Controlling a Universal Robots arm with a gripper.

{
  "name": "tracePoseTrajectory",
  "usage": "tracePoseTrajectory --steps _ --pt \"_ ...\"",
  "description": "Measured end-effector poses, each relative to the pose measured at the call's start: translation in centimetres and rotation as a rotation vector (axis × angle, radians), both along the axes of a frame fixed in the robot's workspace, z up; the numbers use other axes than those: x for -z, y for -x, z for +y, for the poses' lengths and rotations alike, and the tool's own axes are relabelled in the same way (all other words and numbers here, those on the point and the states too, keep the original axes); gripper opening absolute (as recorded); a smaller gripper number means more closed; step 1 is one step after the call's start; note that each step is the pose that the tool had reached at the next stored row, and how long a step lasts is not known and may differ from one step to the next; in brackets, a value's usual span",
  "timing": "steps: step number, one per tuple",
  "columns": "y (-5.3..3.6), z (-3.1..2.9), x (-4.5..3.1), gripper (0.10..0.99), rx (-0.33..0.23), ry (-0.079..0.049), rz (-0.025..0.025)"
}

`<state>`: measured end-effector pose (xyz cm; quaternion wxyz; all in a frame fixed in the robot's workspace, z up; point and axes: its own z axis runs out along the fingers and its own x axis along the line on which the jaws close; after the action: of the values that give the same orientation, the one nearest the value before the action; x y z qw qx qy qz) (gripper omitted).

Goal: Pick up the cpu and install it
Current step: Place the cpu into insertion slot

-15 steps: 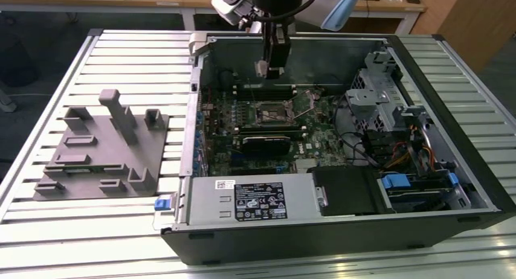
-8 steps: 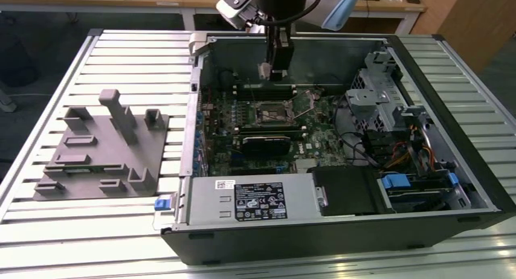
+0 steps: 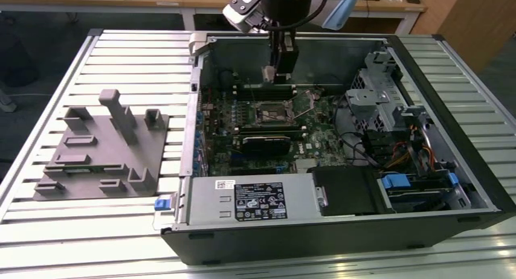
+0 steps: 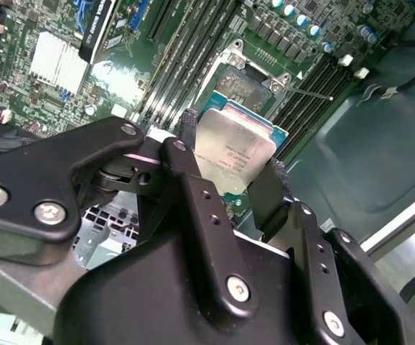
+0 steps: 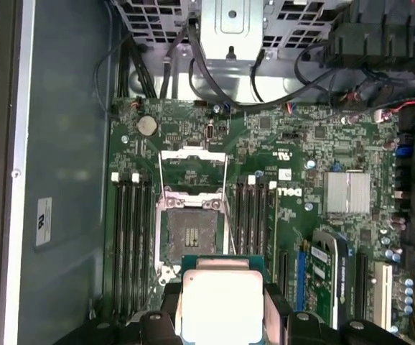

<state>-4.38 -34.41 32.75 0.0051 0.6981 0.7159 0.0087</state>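
My gripper [image 4: 230, 149] clamped the cpu [image 5: 222, 305] by opposite edges between both fingers [image 4: 193, 183], above the open socket [image 5: 192, 231].

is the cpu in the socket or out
Out: the cpu is clamped in the gripper, off the motherboard; the socket stands open and empty.

In the first wrist view I lose one side of the cpu [image 5: 222, 305] to the picture's edge, and the jaws cover two of its edges. In the second wrist view the jaws hide parts of two of its edges, and it covers part of the socket [image 4: 245, 85] behind. In the exterior view the arm [image 3: 282, 7] is cut off at the picture's edge, and what the jaws hold is too small for me to tell.
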Motion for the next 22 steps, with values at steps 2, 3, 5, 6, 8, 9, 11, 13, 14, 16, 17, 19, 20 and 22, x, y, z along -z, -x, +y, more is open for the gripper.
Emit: tracePoseTrajectory --steps 2,3,5,6,8,9,11,13,14,16,17,19,20,22 --pt "-0.01 0.06 0.37 0.537 -0.020 0.000 0.0000" --pt "-0.04 0.14 0.55 0.537 -0.024 0.000 0.0001" --pt "-0.14 0.31 0.92 0.537 -0.024 0.000 0.0001" --pt "-0.19 0.35 1.10 0.537 -0.025 0.000 0.0000" --pt "-0.24 0.40 1.46 0.537 -0.024 0.000 0.0002" --pt "-0.29 0.42 1.65 0.537 -0.025 0.000 0.0001" --pt "-0.40 0.49 2.01 0.537 -0.024 0.000 0.0001" --pt "-0.51 0.57 2.36 0.537 -0.024 0.000 0.0002" --pt "-0.57 0.61 2.54 0.537 -0.024 0.000 0.0002" --pt "-0.67 0.63 2.83 0.537 -0.024 0.000 0.0001" --pt "-0.72 0.65 2.96 0.537 -0.024 0.000 0.0001" --pt "-0.83 0.68 3.34 0.537 -0.024 0.000 0.0001" --pt "-0.88 0.69 3.52 0.537 -0.024 0.000 0.0002" --pt "-0.97 0.70 3.88 0.537 -0.024 0.000 0.0002"
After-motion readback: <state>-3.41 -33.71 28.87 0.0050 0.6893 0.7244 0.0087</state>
